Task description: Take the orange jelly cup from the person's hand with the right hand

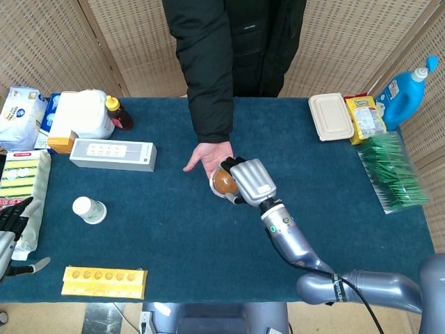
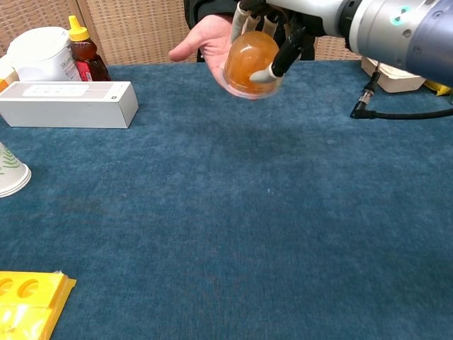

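The orange jelly cup (image 1: 222,182) (image 2: 249,62) is a clear dome with orange jelly, lying against the person's open palm (image 1: 206,157) (image 2: 209,39) above the table's middle. My right hand (image 1: 247,181) (image 2: 272,32) covers it from the right, fingers curled over the dome's top and thumb pressed on its near side, so it grips the cup. The cup is tilted toward the right. My left hand (image 1: 12,221) hangs at the far left edge of the head view, dark fingers spread, holding nothing.
A white box (image 1: 112,154) (image 2: 67,103), a jug (image 1: 82,114) and a syrup bottle (image 1: 118,113) stand at the left. A paper cup (image 1: 89,210) and a yellow tray (image 1: 104,282) lie near the front left. A takeaway box (image 1: 331,117), a blue bottle (image 1: 403,89) and green packets (image 1: 393,172) sit right.
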`<state>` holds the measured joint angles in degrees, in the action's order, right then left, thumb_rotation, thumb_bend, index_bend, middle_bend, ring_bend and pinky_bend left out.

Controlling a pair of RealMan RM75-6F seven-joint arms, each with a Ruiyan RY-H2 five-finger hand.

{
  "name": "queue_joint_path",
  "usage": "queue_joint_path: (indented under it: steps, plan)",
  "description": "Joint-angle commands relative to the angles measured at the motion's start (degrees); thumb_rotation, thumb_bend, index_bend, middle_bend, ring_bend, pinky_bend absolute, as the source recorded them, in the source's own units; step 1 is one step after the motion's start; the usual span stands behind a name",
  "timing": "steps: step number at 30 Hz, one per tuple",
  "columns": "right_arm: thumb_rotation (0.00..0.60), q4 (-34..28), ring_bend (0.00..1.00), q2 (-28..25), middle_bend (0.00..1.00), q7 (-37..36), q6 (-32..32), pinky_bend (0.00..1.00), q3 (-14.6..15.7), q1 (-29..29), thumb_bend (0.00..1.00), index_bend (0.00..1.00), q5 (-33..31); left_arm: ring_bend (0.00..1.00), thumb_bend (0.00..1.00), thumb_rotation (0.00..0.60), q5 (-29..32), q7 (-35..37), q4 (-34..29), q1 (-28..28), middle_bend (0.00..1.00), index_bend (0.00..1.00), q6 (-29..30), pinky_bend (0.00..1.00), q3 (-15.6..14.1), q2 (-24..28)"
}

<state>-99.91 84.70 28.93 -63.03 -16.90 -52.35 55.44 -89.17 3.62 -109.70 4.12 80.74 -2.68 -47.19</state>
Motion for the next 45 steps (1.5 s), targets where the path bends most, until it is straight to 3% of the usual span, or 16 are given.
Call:
queue_joint_path:
  steps: [1, 7, 12, 18, 25, 27, 30, 32, 35, 40, 45]
  plan:
    - [0.600, -4.15, 0.42, -3.78, 0.45, -1.32, -2.64, 0.59, 1.40, 2.76, 0.42, 0.45, 3.81, 0.00, 0.08, 0.600, 0.00, 0.19, -0.01, -0.04, 0.00, 0.00, 0.08, 0.04, 0.00, 0.06]
    - [0.600, -8.99, 0.42, -12.63, 0.45, -3.98, -7.62, 0.59, 5.90, 9.75, 0.42, 0.46, 11.01, 0.00, 0.08, 0.600, -0.75, 0.30, 0.07, -0.17, 0.00, 0.00, 0.31, 0.04, -0.25, 0.10]
    - [0.600, -5.14, 0.42, -15.55, 0.45, -10.47, -5.22, 0.59, 10.03, 13.18, 0.42, 0.46, 14.06, 0.00, 0.08, 0.600, -1.51, -0.30, -0.10, -0.40, 0.00, 0.00, 0.54, 0.04, -0.64, -0.07]
    - [0.600, 5.43, 0.41, -10.59, 0.45, -17.37, 0.63, 0.58, 12.00, 13.57, 0.43, 0.46, 14.32, 0.00, 0.08, 0.600, -1.89, -0.54, -0.07, -0.96, 0.00, 0.00, 1.37, 0.04, -0.87, -0.32]
    - [0.600, 13.43, 0.38, -3.98, 0.44, -18.72, 6.46, 0.56, 12.86, 12.02, 0.43, 0.45, 14.73, 0.00, 0.08, 0.600, -1.10, -0.70, -0.08, -0.67, 0.00, 0.00, 0.80, 0.04, -0.62, -0.40]
    - [0.600, 15.15, 0.35, -2.34, 0.41, -18.74, 7.51, 0.54, 12.57, 11.72, 0.43, 0.40, 14.07, 0.00, 0.08, 0.600, -0.82, -0.70, -0.14, -0.54, 0.00, 0.00, 0.55, 0.04, -0.52, -0.37]
    - [0.600, 16.69, 0.24, -1.47, 0.27, -19.47, 9.58, 0.43, 12.55, 11.33, 0.38, 0.20, 13.67, 0.00, 0.08, 0.600, -0.59, -0.58, -0.17, -0.48, 0.00, 0.00, 0.45, 0.04, -0.45, -0.27]
    - [0.600, 16.35, 0.15, -2.33, 0.15, -20.69, 10.83, 0.36, 12.77, 11.28, 0.34, 0.09, 14.14, 0.00, 0.08, 0.600, -0.38, -0.43, -0.17, -0.45, 0.00, 0.00, 0.44, 0.04, -0.36, -0.24]
    - [0.600, 14.01, 0.10, -4.79, 0.07, -21.90, 10.26, 0.32, 12.84, 11.93, 0.31, 0.04, 15.60, 0.00, 0.08, 0.600, -0.21, -0.45, -0.19, -0.31, 0.00, 0.00, 0.21, 0.04, -0.28, -0.23]
    - [0.600, 6.84, 0.09, -11.34, 0.06, -22.58, 4.97, 0.31, 13.41, 14.88, 0.30, 0.03, 19.77, 0.00, 0.08, 0.600, -0.74, -1.12, -0.30, -0.25, 0.00, 0.00, -0.01, 0.04, -0.53, -0.35]
    - [0.600, 0.38, 0.09, -18.83, 0.07, -23.66, -2.62, 0.31, 16.24, 20.37, 0.29, 0.03, 25.54, 0.00, 0.08, 0.600, -1.77, -1.62, -0.37, -0.57, 0.00, 0.00, 0.47, 0.04, -0.95, -0.51]
